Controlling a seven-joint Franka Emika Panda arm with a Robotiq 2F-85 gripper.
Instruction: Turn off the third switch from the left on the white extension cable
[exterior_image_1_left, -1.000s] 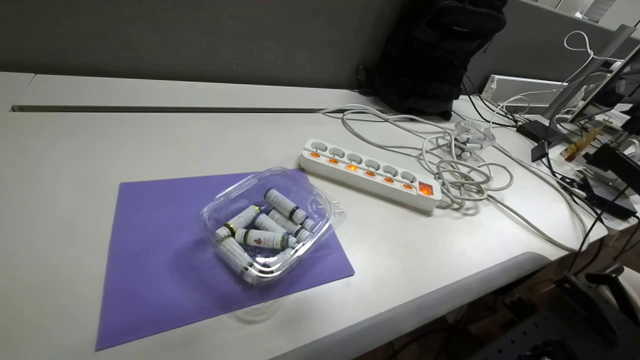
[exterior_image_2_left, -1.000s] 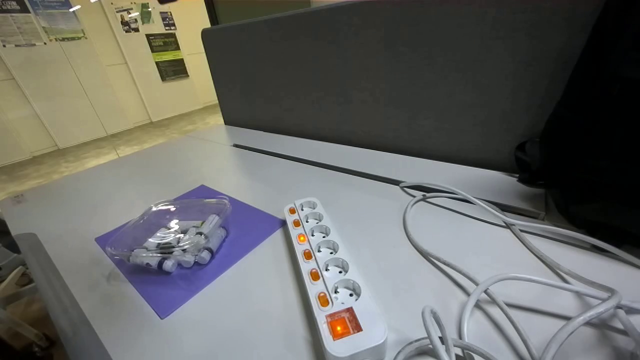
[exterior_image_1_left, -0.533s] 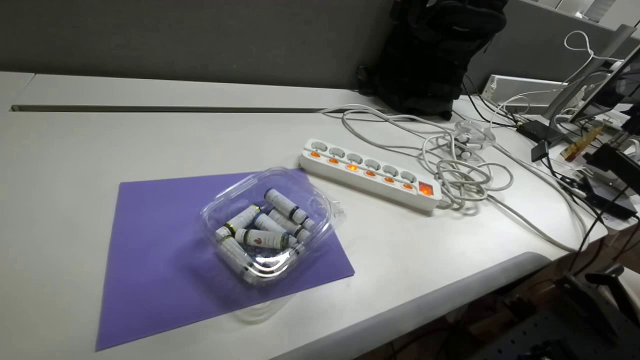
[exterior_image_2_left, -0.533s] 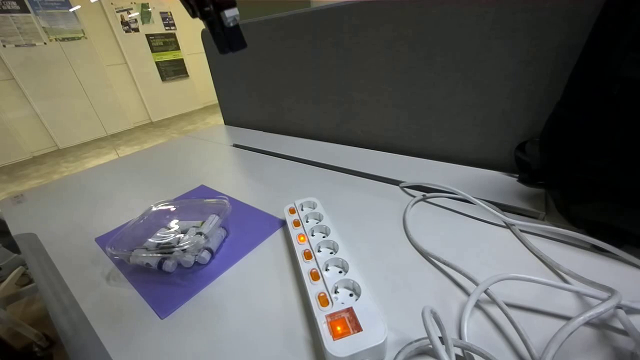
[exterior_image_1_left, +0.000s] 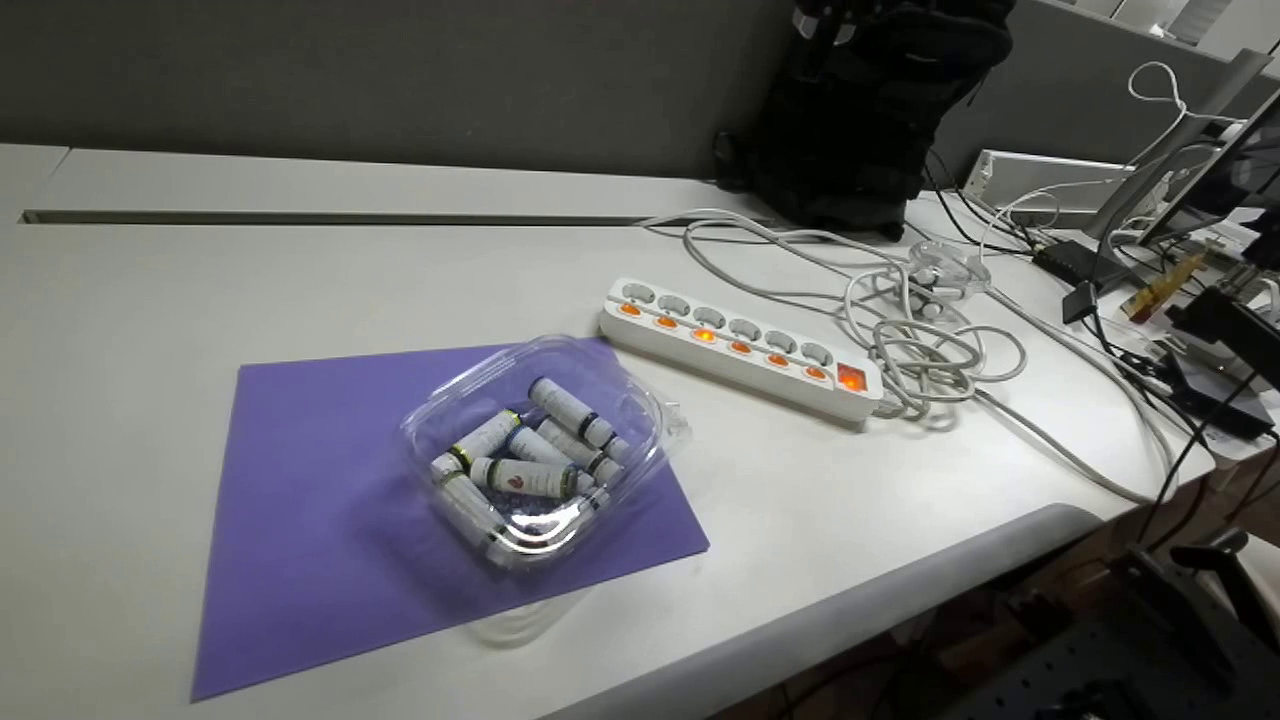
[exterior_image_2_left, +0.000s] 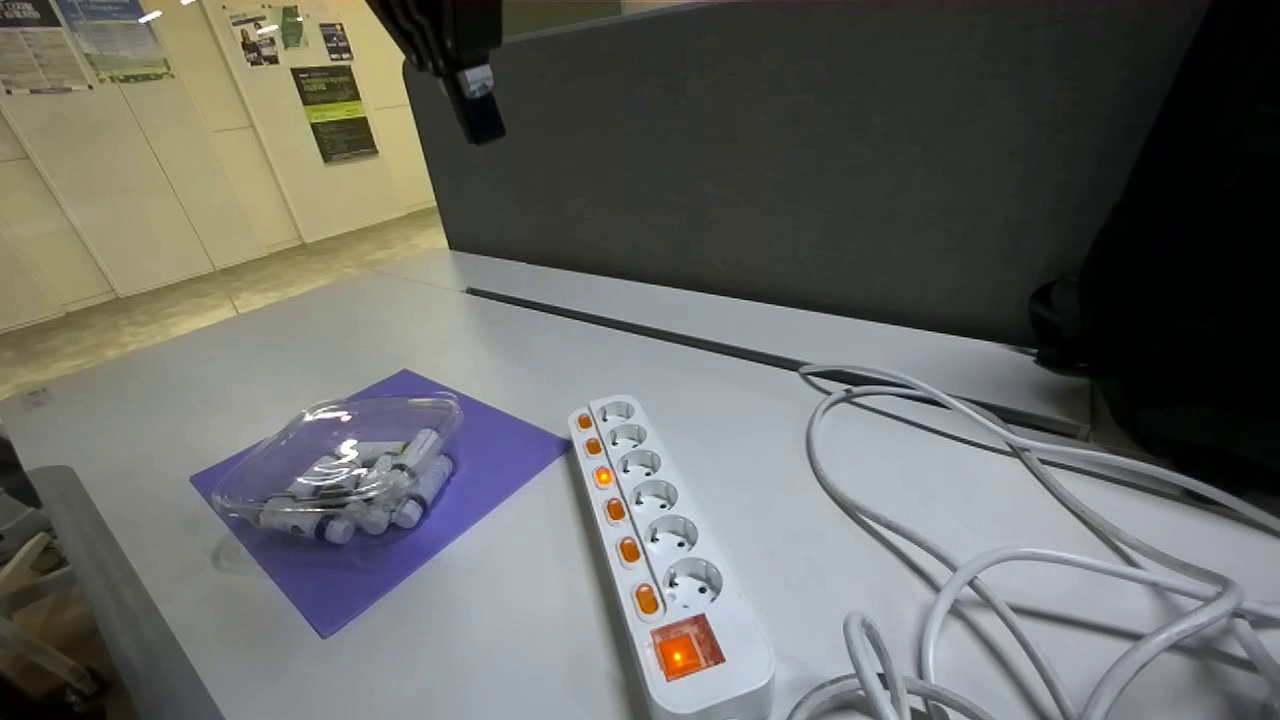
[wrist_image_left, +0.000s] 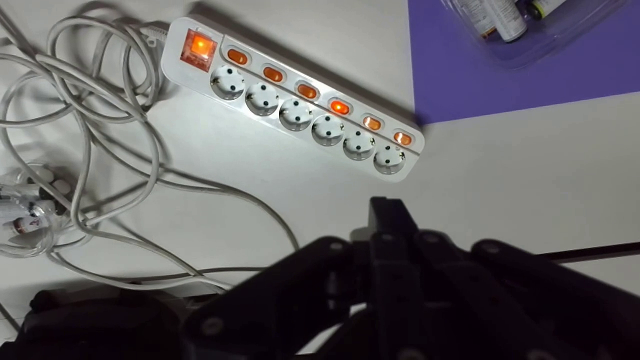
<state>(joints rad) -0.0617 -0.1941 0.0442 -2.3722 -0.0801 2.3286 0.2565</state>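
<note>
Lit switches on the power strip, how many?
2, in an exterior view: the third small switch from the left, and the large switch at the right end.

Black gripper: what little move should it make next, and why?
Probably ease the black gripper down toward the lit orange oval switch on the white plastic power strip: its glow suggests it is on, and the gripper hangs clear of it.

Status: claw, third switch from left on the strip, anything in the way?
Claw shut, holding nothing, above the desk. Third switch lit orange, not yet off. Nothing covers it; tangled cord lies at one end of the power strip.
</note>
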